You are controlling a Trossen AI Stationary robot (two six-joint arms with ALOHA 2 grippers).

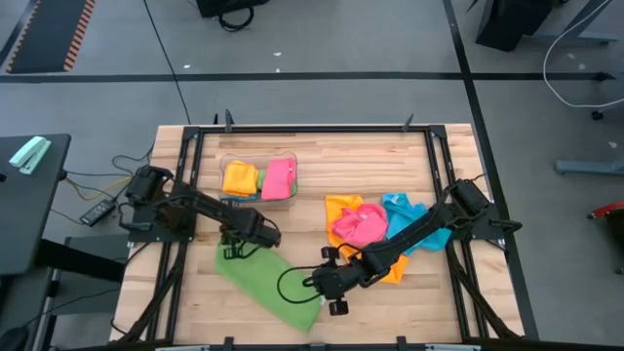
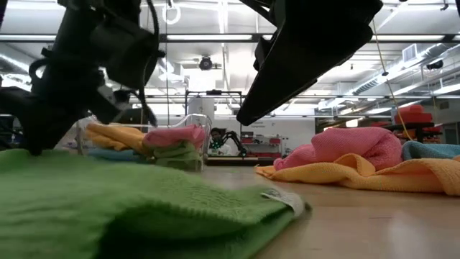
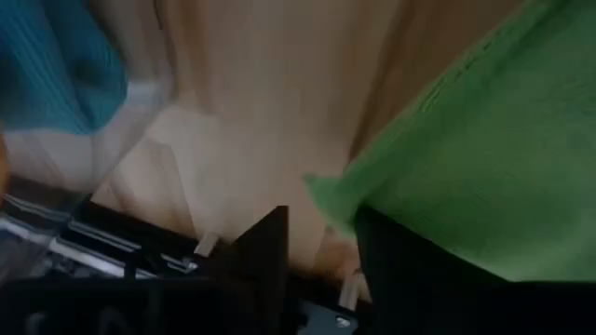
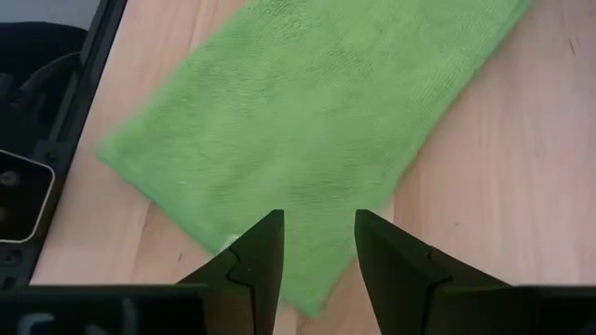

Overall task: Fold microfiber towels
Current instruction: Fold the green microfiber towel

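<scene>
From my station I see a pale wooden slat table (image 1: 312, 161) framed by black metal rails, standing on a grey floor with dark tape lines. In the low view the room behind is a bright workshop with ceiling strip lights, and a person sits far back at a bench.

A long green microfiber towel (image 1: 268, 285) lies folded into a strip, running diagonally across the near-left part of the table, with one end close to the near edge. A small white label shows at its corner in the low view. A clear plastic bin (image 1: 258, 179) sits toward the far-left, holding folded towels (orange-yellow and pink on top, blue and green beneath). On the right, a loose heap of pink, orange-yellow and blue microfiber towels (image 1: 375, 226) lies unfolded.

The left gripper (image 1: 234, 250) sits at the far-left end of the green towel; its wrist view shows the cloth's corner beside one dark finger (image 3: 265, 256), and the gripper stands partly open, but I cannot tell whether it has hold of the cloth. The right gripper (image 4: 318, 253) hovers over the near end of the same towel, fingers parted with a gap between them and nothing in it.

Bare wood lies between the green towel and the heap, and across the far strip beyond the bin. The near-right corner is bare too.
</scene>
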